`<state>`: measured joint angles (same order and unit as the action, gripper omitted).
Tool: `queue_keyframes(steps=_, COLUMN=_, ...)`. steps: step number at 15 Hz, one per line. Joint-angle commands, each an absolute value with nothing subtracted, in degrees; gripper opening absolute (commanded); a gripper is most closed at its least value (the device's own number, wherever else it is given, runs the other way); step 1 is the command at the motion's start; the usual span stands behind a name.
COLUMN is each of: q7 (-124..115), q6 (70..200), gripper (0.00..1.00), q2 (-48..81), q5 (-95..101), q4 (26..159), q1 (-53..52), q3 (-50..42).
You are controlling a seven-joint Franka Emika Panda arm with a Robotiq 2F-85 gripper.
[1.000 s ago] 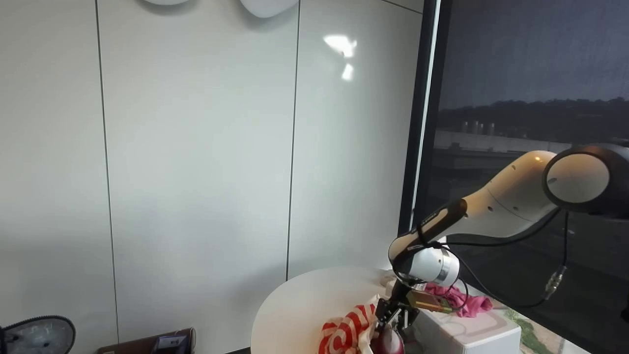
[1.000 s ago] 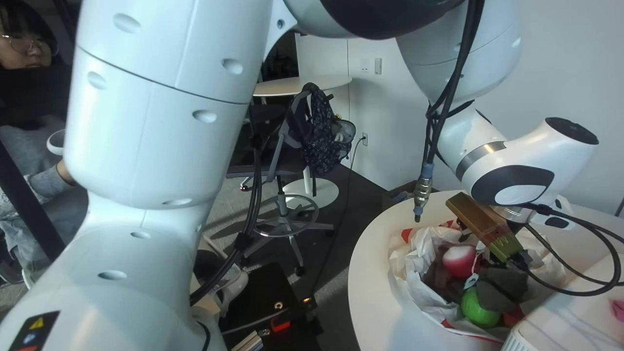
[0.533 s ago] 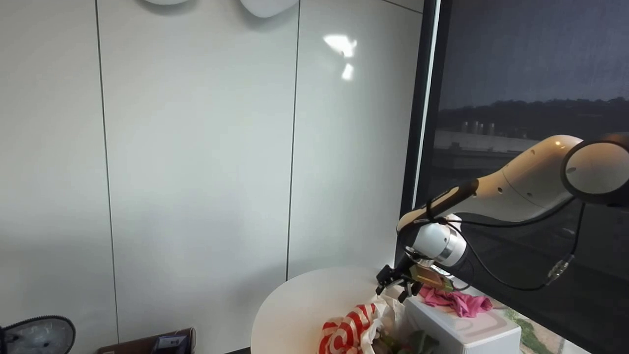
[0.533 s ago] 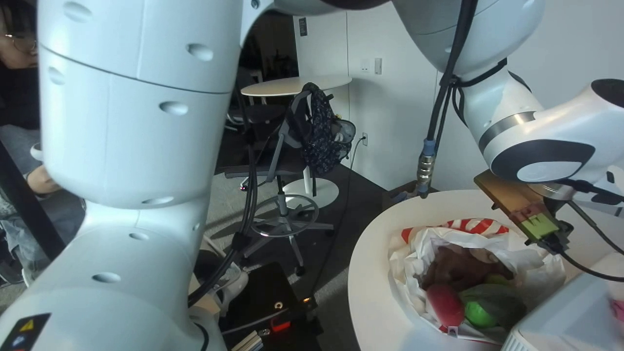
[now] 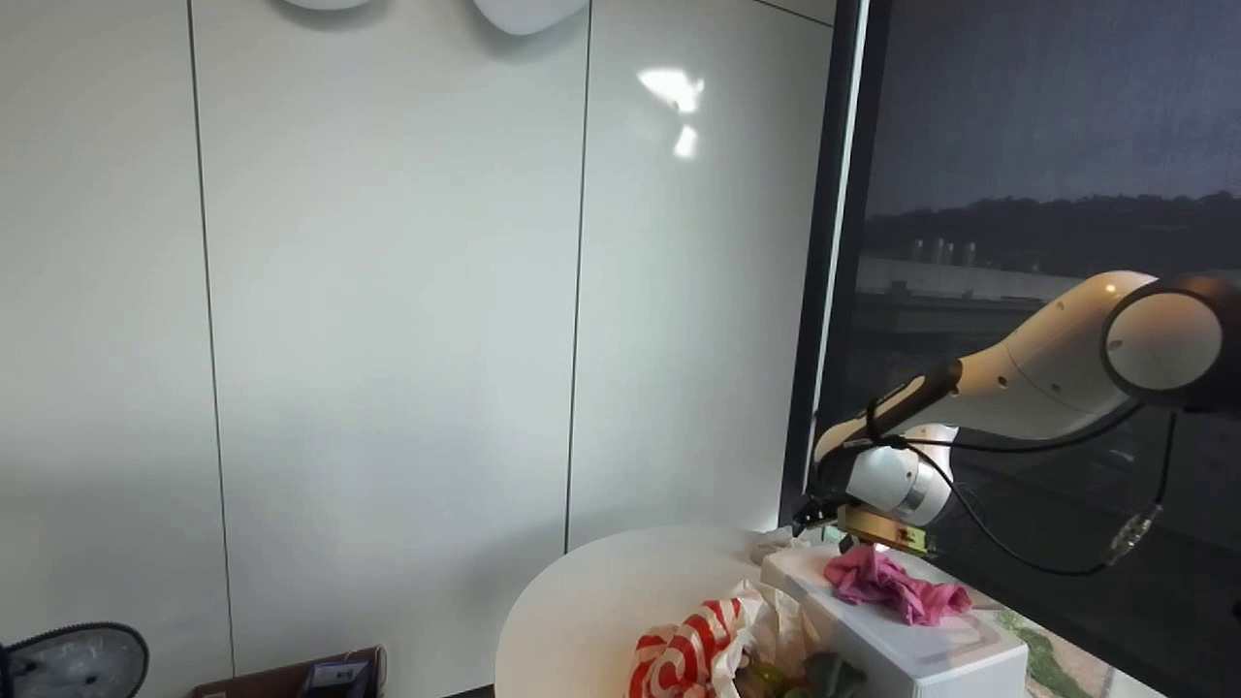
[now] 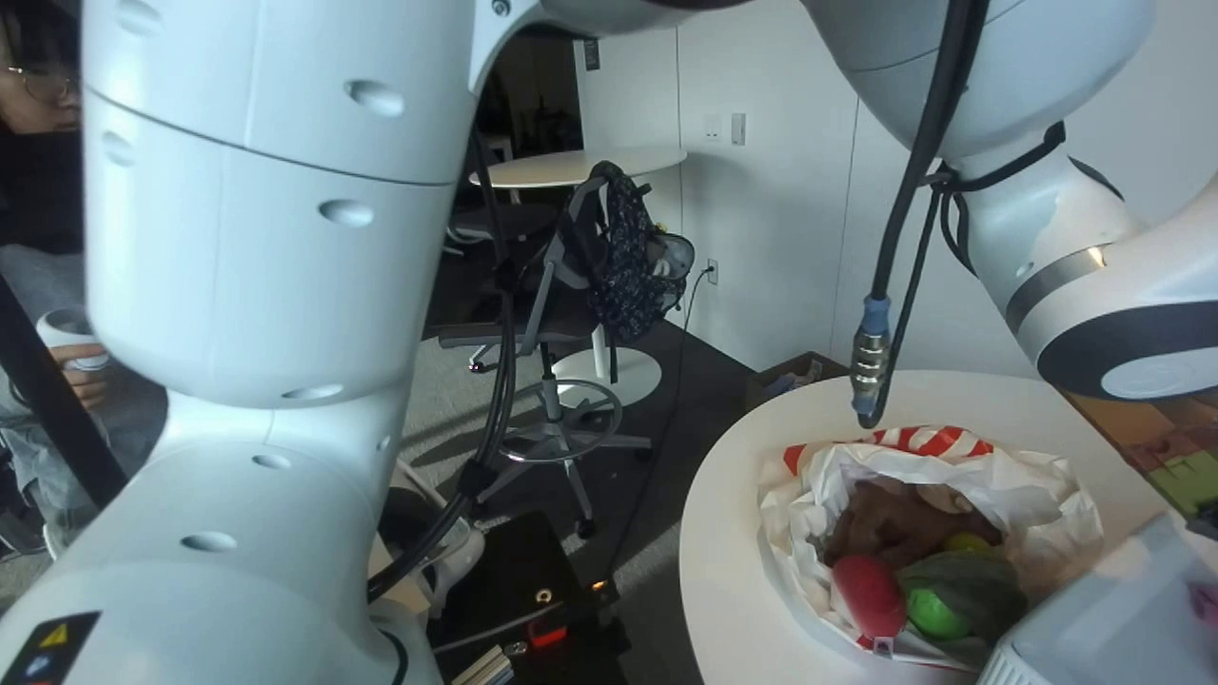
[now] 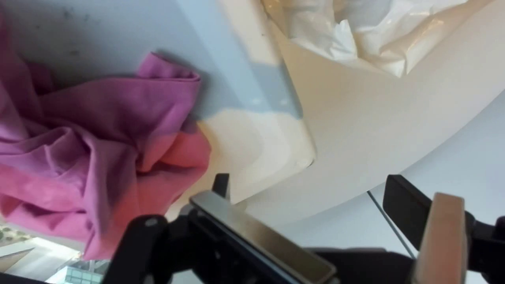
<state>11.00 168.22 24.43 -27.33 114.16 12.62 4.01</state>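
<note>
Atop smooth box [image 7: 229,94], crumpled cloth [image 7: 98,150], weave unclear

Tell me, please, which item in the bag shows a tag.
The red one: a tag shows at its end, none on the green one or others.

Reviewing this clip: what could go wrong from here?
1. The open gripper hangs near the crumpled pink cloth; coming down badly placed, it might push the loose folds over the edge of the white box.
2. A cable connector dangles below the arm and could snag on something as the arm turns.
3. The bag stands open next to the box, so a low sweep might drag its flimsy rim.
</note>
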Motion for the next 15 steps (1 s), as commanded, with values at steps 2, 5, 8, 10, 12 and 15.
queue_keyframes(steps=2, q7=-4.9, q6=177.0, gripper=1.0, q2=27.2, q5=-17.7, q4=113.5, q1=6.0, q3=-7.3)
queue_keyframes(steps=5, q7=-13.4, q6=176.2, gripper=1.0, q2=31.7, q5=-14.7, q4=111.3, q1=-3.5, q3=-20.3)
queue_keyframes(steps=8, q7=-18.5, q6=172.6, gripper=1.0, q2=36.5, q5=-14.8, q4=108.1, q1=-8.2, q3=-26.5)
queue_keyframes(steps=10, q7=-20.8, q6=170.1, gripper=1.0, q2=38.7, q5=-15.2, q4=106.6, q1=-10.3, q3=-28.6)
queue_keyframes(steps=12, q7=-24.7, q6=166.9, gripper=1.0, q2=39.2, q5=-11.6, q4=105.6, q1=-9.6, q3=-27.9)
queue_keyframes(steps=15, q7=-29.0, q6=165.7, gripper=0.95, q2=41.4, q5=-7.8, q4=103.4, q1=-10.7, q3=-30.0)
